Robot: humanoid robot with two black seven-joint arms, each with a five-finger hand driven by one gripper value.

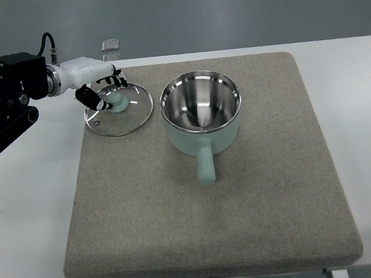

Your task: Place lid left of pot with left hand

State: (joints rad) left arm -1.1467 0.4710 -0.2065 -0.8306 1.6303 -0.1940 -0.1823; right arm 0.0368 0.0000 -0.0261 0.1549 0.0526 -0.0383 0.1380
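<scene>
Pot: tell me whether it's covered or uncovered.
Uncovered. The pot shows its bare shiny inside, and the glass lid lies on the mat to its left under the left hand.

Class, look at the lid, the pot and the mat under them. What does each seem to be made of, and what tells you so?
Lid: clear glass with a metal rim, since the mat shows through it; its pale green knob is probably plastic.
Pot: shiny steel-like inside with reflections, pale green coated outside and handle.
Mat: grey-brown felt-like fabric, matte and fuzzy.
</scene>
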